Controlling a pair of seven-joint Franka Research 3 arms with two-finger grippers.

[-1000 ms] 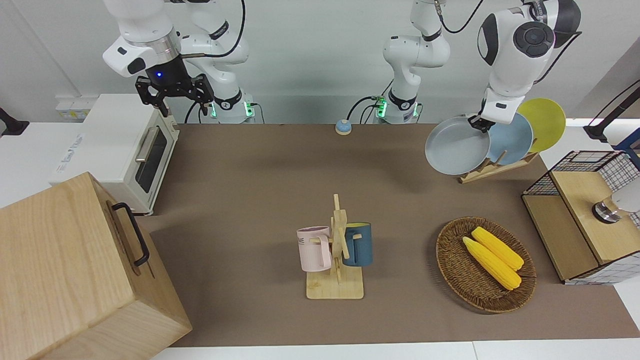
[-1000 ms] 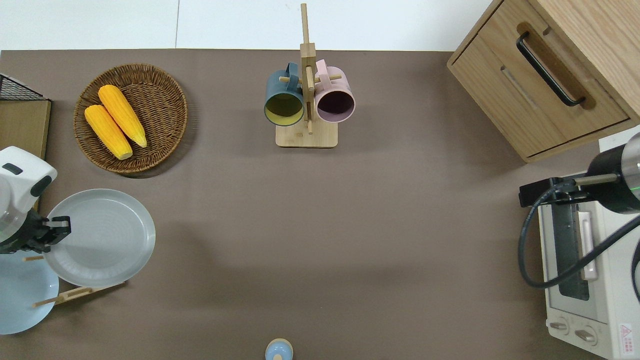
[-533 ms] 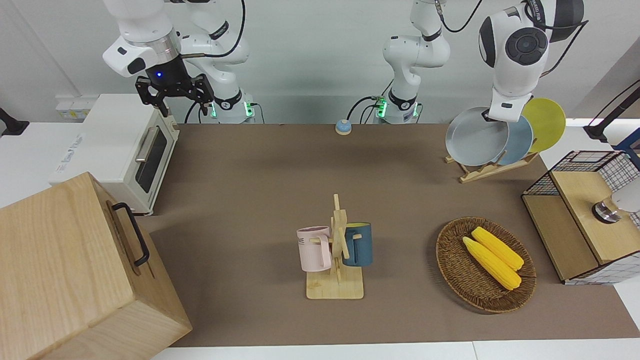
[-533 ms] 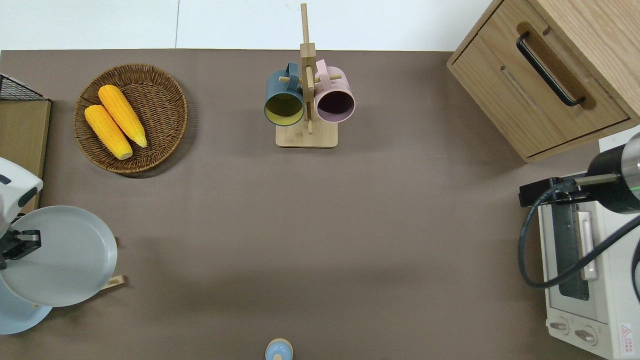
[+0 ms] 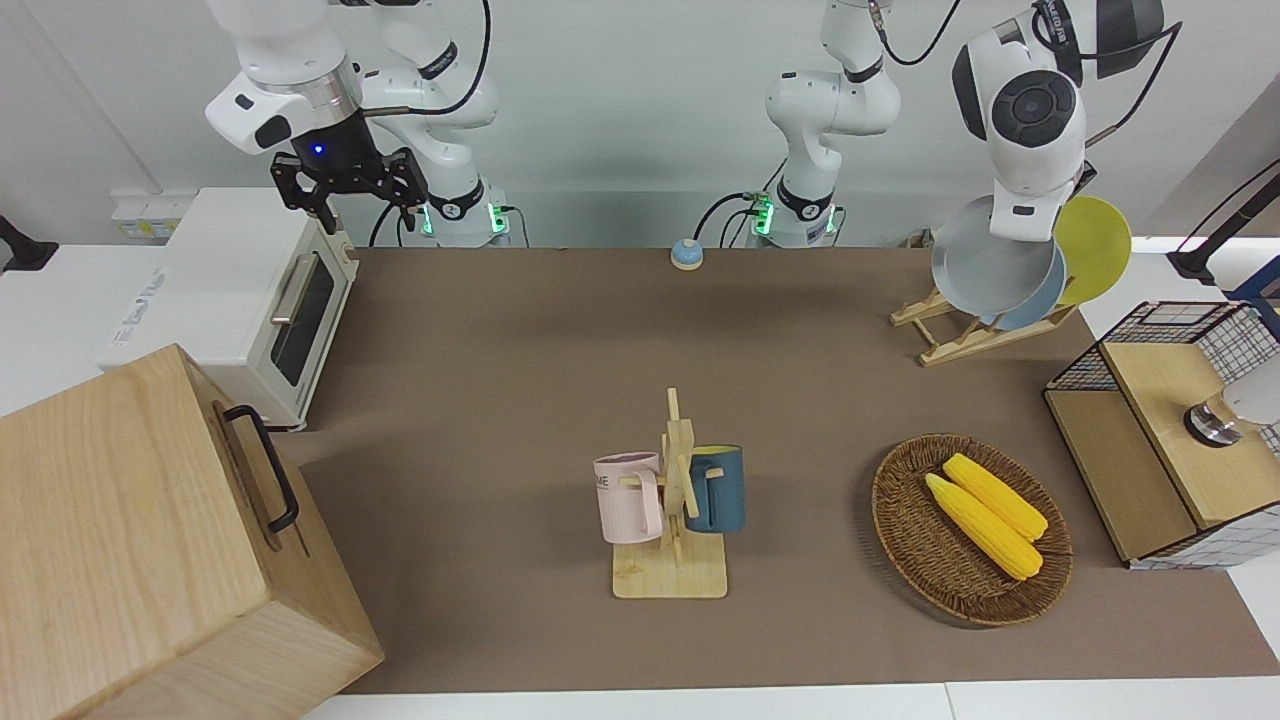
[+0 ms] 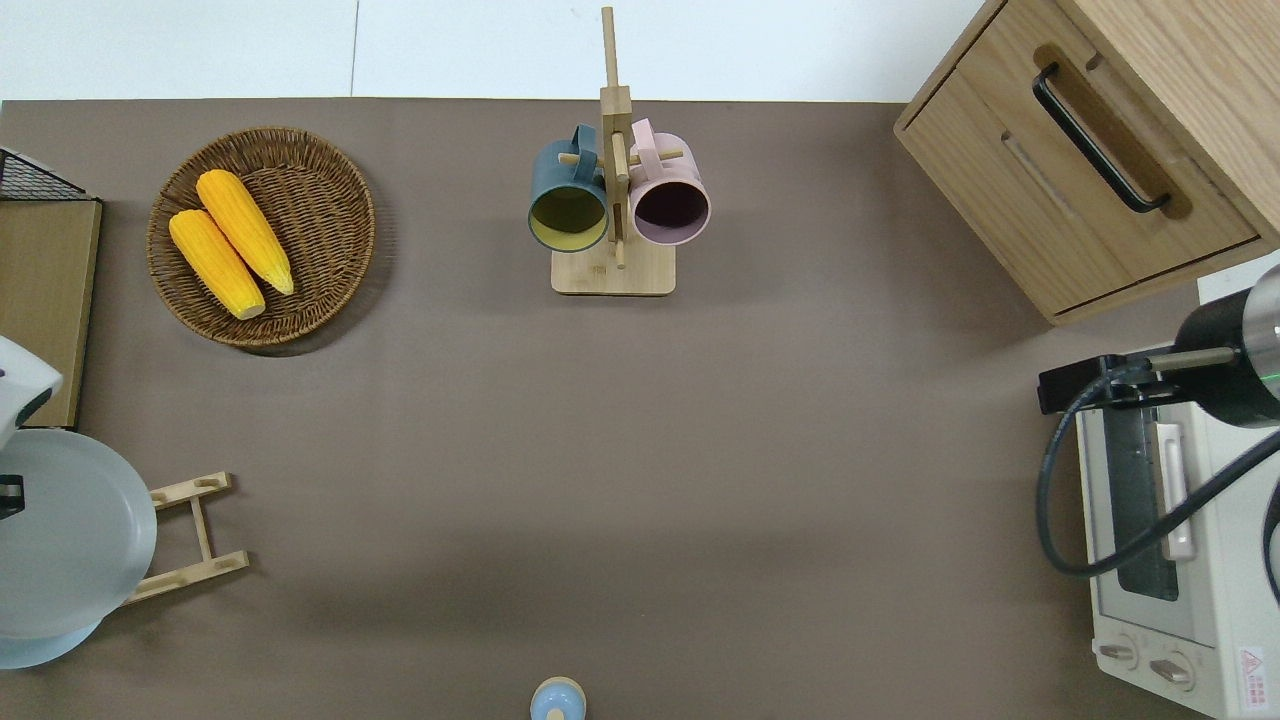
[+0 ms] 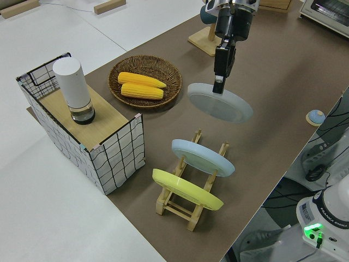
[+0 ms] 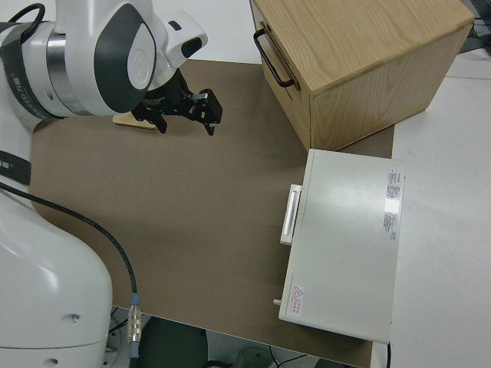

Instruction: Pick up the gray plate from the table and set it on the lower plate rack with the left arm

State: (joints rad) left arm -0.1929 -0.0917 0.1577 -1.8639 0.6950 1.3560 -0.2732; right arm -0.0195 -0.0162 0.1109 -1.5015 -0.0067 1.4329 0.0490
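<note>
My left gripper [image 7: 219, 86] is shut on the rim of the gray plate [image 7: 221, 103] and holds it tilted in the air. In the overhead view the gray plate [image 6: 70, 540] hangs over the occupied end of the lower plate rack [image 6: 190, 530], covering most of the sky-blue plate [image 6: 40, 650]. In the front view the gray plate [image 5: 990, 255] overlaps the sky-blue plate [image 5: 1040, 305] that stands in the rack [image 5: 950, 340]. A yellow plate [image 7: 185, 188] stands in the slot after it. The brown table [image 5: 500, 400] lies below. The right arm is parked, its gripper [image 5: 350, 190] open and empty.
A wicker basket [image 5: 900, 540] with two corn cobs and a wire-sided shelf [image 5: 1150, 400] stand near the rack. A mug tree [image 5: 675, 480] with two mugs is mid-table. A toaster oven [image 5: 250, 290] and wooden cabinet [image 5: 130, 540] fill the right arm's end. A small blue bell [image 5: 686, 253] sits near the robots.
My left gripper has carried the gray plate toward the left arm's end of the table, from beside the rack to over the sky-blue plate, uncovering the rack's empty end. The right arm has not moved.
</note>
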